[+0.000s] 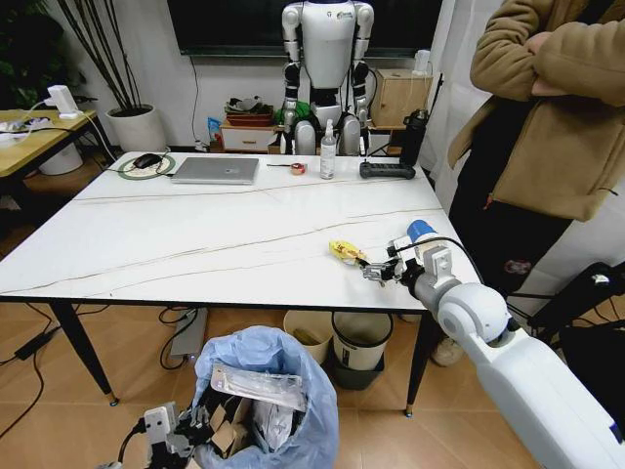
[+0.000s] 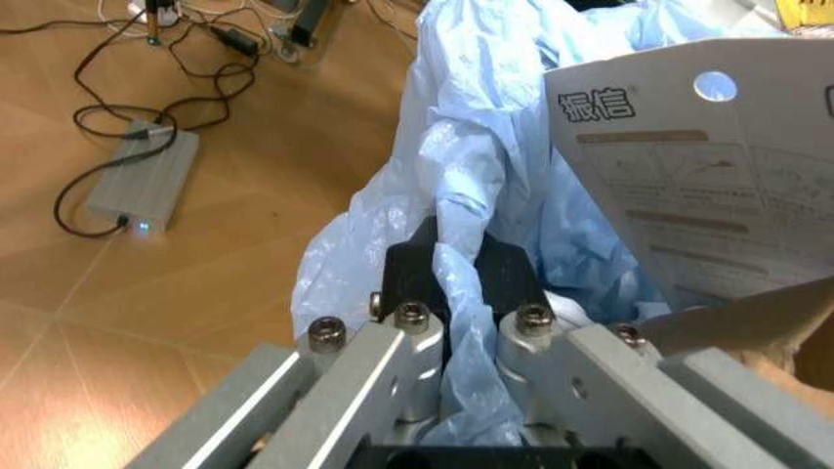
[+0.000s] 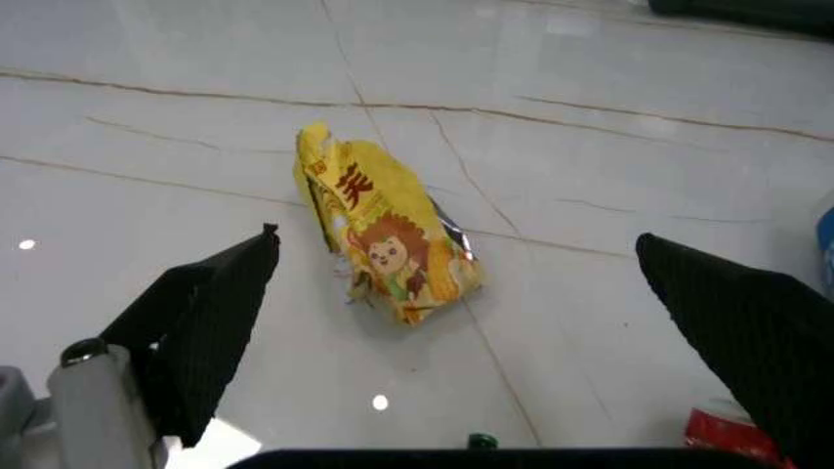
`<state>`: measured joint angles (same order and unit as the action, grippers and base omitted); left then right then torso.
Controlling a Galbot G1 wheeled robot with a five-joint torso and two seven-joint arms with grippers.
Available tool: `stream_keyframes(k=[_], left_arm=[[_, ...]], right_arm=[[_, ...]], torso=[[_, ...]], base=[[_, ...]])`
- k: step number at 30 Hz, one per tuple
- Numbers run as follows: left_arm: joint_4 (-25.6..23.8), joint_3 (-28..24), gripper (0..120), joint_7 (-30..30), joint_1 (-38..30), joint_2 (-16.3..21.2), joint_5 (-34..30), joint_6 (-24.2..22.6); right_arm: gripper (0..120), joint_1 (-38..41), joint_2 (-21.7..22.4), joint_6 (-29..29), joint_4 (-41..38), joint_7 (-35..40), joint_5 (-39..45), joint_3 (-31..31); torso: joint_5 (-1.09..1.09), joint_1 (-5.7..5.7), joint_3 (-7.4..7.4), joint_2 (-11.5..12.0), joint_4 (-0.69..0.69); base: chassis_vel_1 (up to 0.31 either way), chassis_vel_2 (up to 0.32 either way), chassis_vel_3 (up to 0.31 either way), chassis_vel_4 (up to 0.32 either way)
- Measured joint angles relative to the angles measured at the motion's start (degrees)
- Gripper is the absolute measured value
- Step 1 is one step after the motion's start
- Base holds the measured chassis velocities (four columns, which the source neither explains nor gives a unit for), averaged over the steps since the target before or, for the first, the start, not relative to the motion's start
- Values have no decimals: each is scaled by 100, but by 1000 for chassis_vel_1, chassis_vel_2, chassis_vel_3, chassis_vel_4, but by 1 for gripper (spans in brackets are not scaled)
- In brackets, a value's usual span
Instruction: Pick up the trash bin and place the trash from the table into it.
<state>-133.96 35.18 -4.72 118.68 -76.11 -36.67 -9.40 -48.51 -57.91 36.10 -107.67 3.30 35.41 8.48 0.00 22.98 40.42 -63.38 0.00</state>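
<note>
My left end effector (image 2: 450, 293) clenched on the blue bag rim of the trash bin (image 1: 269, 391), bin held below the surface's (image 1: 195, 244) near edge, my right end effector (image 3: 456, 313) spread wide, hovering over the yellow wrapper (image 1: 346, 252) near the surface's right edge.

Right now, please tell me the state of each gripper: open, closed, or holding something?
Left gripper: closed on the light-blue plastic bag of the trash bin.
Right gripper: open, empty, over the yellow snack wrapper.

Wood floor (image 1: 59, 410) — white wall (image 1: 146, 49)
</note>
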Motion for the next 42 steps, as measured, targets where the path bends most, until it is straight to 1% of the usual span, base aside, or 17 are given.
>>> stream_keyframes(k=[9, 17, 20, 21, 25, 26, 27, 29, 30, 33, 34, 35, 40, 41, 42], left_arm=[[4, 2, 0, -16, -19, 5, 4, -14], [2, 18, 0, -20, -32, -2, 15, -15], [2, 18, 0, -24, -48, -6, 15, -17], [2, 18, 0, -24, -48, -6, 15, -17], [2, 28, 0, -29, -67, 3, 1, -20], [2, 30, 0, -31, -70, 7, -3, -20], [2, 31, 0, -33, -77, 10, -8, -23], [2, 31, 0, -33, -81, 11, -10, -23], [3, 31, 0, -35, -86, 16, -13, -24], [10, 30, 0, -36, -96, 25, -16, -25], [15, 29, 0, -37, -101, 37, -23, -27], [15, 29, 0, -37, -101, 37, -23, -27], [24, 30, 0, -42, -133, 73, -56, -35], [25, 29, 0, -44, -137, 80, -65, -37], [25, 29, 0, -44, -137, 80, -65, -37]], right_arm=[[100, 132, -157, -342, 232, -144, 72, -232], [100, 268, -268, -371, 476, -166, -327, -493], [90, 311, -321, -347, 587, -167, -439, -577], [90, 311, -321, -347, 587, -167, -439, -577], [72, 301, -347, -368, 666, -167, -558, -629], [70, 300, -348, -373, 667, -167, -563, -631], [63, 301, -354, -377, 667, -165, -566, -631], [62, 301, -357, -377, 667, -164, -566, -631], [54, 302, -361, -377, 666, -161, -566, -626], [46, 296, -360, -378, 664, -159, -567, -610], [39, 280, -355, -380, 662, -158, -567, -600], [39, 280, -355, -380, 662, -158, -567, -600], [15, 247, -350, -399, 657, -147, -567, -589], [13, 241, -350, -401, 651, -146, -566, -589], [13, 241, -350, -401, 651, -146, -566, -589]], torso=[[-1, 0, 0, 0, 0], [0, 0, 0, 0, 0], [0, 0, 0, 0, 0], [0, 0, 0, 0, 0], [0, 0, 0, 0, 0], [0, 0, 0, 0, 0], [0, 0, 0, 0, 0], [0, 0, 0, 0, 0], [0, 0, 0, 0, 0], [0, 0, 0, 0, 0], [0, 0, 0, 0, 0], [0, 0, 0, 0, 0], [0, 0, 0, 0, 0], [0, 0, 0, 0, 0], [0, 0, 0, 0, 0]], base=[[0, 0, 0, 0], [0, 0, 0, 0], [0, 0, 0, 0], [0, 0, 0, 0], [0, 0, 0, 0], [0, 0, 0, 0], [0, 0, 0, 0], [0, 0, 0, 0], [0, 0, 0, 0], [0, 0, 0, 0], [0, 0, 0, 0], [0, 0, 0, 0], [0, 0, 0, 0], [0, 0, 0, 0], [0, 0, 0, 0]])
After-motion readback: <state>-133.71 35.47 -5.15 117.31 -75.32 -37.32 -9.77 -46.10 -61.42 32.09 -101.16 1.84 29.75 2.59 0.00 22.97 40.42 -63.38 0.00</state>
